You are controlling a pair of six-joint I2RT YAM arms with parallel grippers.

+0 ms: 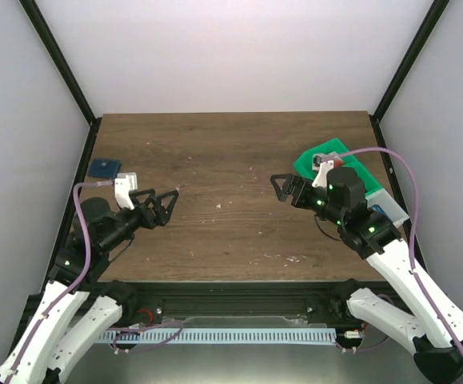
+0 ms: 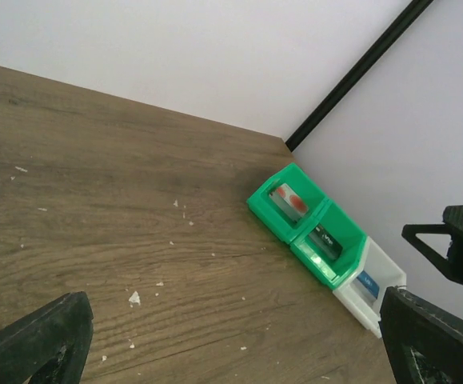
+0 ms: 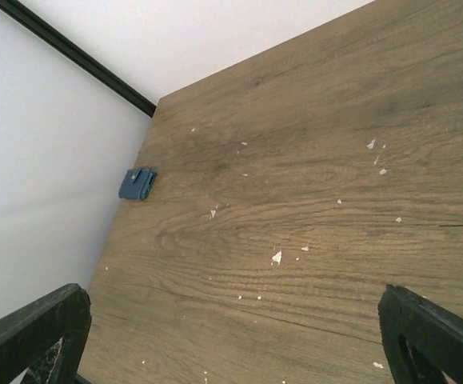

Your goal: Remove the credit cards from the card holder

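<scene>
Both grippers hang empty over the table: my left gripper and my right gripper, fingers spread wide. The card holder lies at the far left edge, beside the wall. The credit cards sit in the green and white bins at the right, one to a compartment.

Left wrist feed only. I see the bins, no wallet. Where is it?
Observer: The card holder lies flat at the far left edge of the table, in the top and right wrist views.
Operator: Is either arm on it?
Observer: No. The left gripper hangs open and apart from it, nearer the bases and more toward the table's middle.
Operator: Wallet open or shut?
Observer: In the right wrist view it looks folded shut, and no card sticks out of it.
</scene>
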